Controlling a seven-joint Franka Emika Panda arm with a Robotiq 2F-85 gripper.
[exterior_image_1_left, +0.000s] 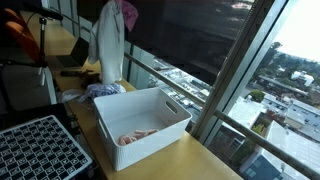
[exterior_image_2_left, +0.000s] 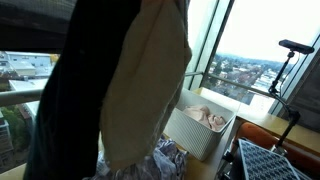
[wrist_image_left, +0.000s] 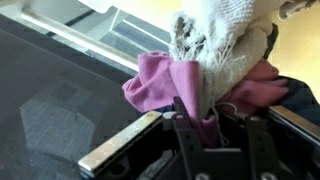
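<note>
Pincer (wrist_image_left: 215, 128) clenched on pink fabric cloth (wrist_image_left: 160, 85) and white knitted towel (wrist_image_left: 215, 45), hanging high above clothes pile beside white plastic bin (exterior_image_1_left: 150, 140).

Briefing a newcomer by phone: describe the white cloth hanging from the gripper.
Beside the window stands a white basket on a wooden table. Near it a long white cloth dangles from the gripper, pink fabric bunched on top, unlike the clothes heaped below.

Light wooden table (exterior_image_1_left: 205, 160) by the window, white bin (exterior_image_1_left: 150, 140) and clothes pile (exterior_image_1_left: 103, 91) on top, black grid tray beside it
</note>
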